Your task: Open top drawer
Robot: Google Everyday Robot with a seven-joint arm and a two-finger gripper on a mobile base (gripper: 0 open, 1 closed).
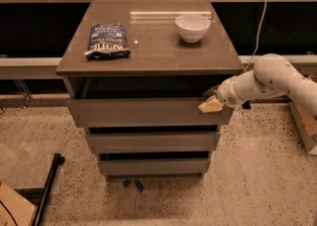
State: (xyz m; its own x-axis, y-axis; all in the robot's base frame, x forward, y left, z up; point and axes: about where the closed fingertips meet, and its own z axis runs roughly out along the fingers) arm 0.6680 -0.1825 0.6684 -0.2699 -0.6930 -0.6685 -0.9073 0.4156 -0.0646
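Observation:
The top drawer (pixel 143 112) is the widest grey-brown front, just under the cabinet top (pixel 153 51). It stands pulled out a little, with a dark gap above its upper edge. My gripper (pixel 212 102) is at the drawer's right end, at its top edge, reaching in from the white arm (pixel 270 82) on the right. One yellowish fingertip (pixel 210 105) lies against the drawer front; the other is hidden behind the drawer's edge.
A blue snack bag (pixel 107 40) and a white bowl (pixel 192 27) rest on the cabinet top. Two shorter drawers (pixel 151 141) sit below. A black bar (pixel 48 189) lies on the floor at left, a wooden box (pixel 304 123) at right.

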